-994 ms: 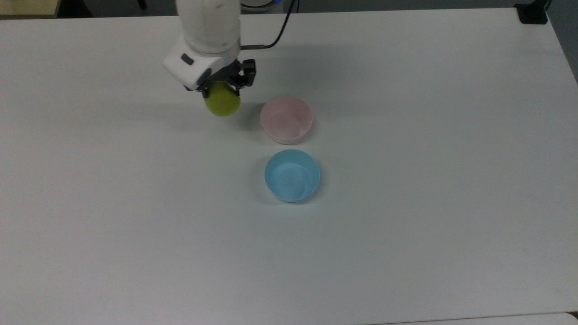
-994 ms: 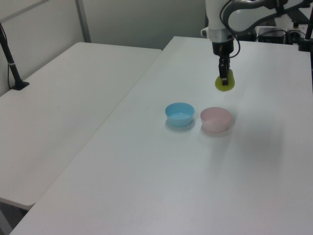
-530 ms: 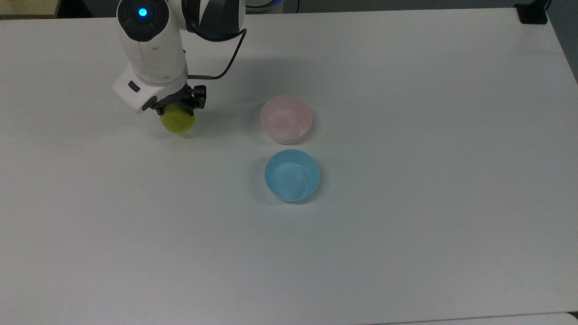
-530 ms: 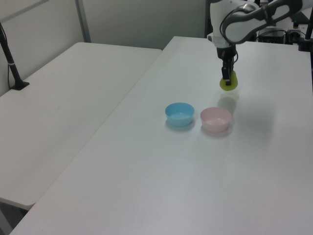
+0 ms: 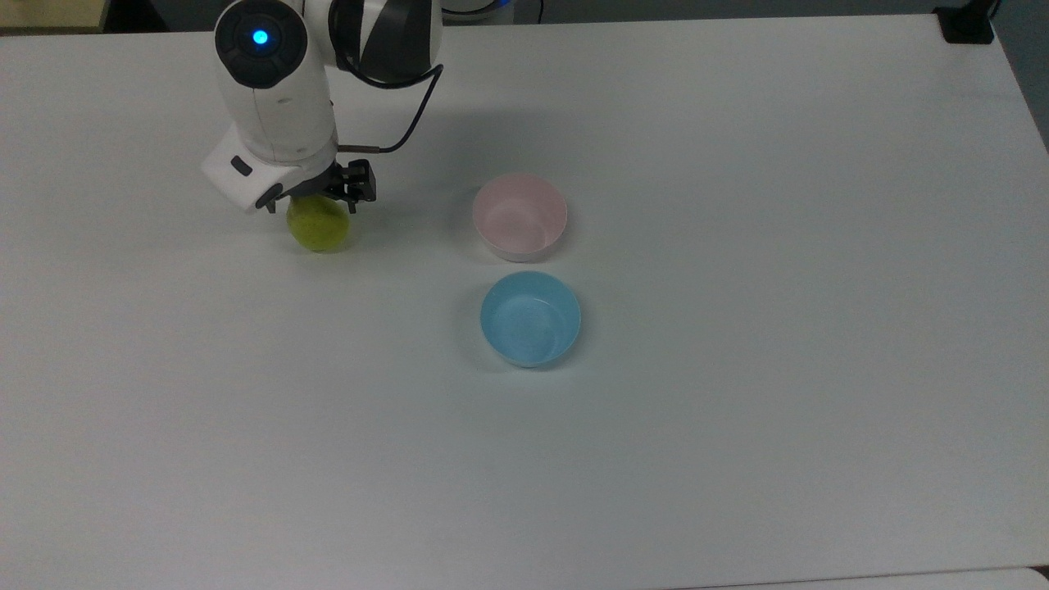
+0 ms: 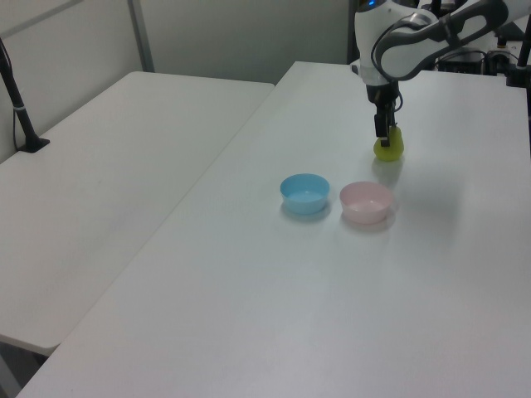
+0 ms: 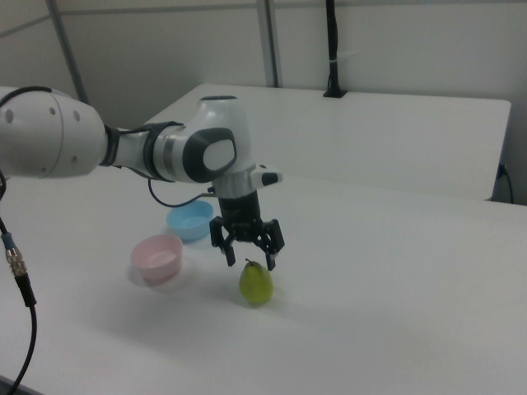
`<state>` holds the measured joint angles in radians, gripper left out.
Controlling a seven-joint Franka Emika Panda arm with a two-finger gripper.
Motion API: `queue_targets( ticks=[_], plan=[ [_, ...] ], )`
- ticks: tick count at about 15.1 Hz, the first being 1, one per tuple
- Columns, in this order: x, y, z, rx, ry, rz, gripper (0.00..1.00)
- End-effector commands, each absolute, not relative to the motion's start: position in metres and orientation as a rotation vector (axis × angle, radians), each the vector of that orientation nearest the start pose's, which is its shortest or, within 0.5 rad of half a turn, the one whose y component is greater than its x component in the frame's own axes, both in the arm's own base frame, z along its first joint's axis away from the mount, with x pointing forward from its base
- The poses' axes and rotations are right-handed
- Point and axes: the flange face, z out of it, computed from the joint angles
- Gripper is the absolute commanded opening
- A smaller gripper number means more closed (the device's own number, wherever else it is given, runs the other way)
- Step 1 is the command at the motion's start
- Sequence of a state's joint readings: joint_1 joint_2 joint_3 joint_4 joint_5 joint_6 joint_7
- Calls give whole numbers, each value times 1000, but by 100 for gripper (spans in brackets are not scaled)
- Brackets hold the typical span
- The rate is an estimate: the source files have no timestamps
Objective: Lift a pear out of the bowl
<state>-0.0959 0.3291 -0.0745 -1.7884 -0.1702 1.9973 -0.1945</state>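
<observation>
The arm reaches in over the desk (image 5: 737, 451) with its wrist turned straight down, the gripper (image 7: 249, 257) hanging just above the pear (image 7: 256, 283). In the right view its fingers (image 7: 274, 247) are spread wide to either side of the stem, holding nothing. The pear stands upright on the desk, long axis vertical, narrow end and dark stem pointing up at the gripper. It sits well apart from the pink bowl (image 5: 519, 216), off toward the top view's left. A blue bowl (image 5: 530, 318) sits just beside the pink one.
</observation>
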Motion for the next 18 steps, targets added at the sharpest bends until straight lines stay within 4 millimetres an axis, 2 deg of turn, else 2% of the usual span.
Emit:
queue_targets(
  ticks=[1, 5, 8, 10, 13, 15, 18],
  plan=[
    [607, -75, 418, -3308, -143, 155, 100],
    [600, -9, 473, -3308, -84, 11, 100],
    [582, 33, 509, -3274, -7, -25, 100],
    [566, 45, 537, -3234, 31, -40, 100],
    [540, 49, 569, -3212, 31, -9, 100],
    [533, 49, 573, -3210, 31, 24, 100],
    [534, 47, 573, -3210, 36, 19, 100]
  ],
)
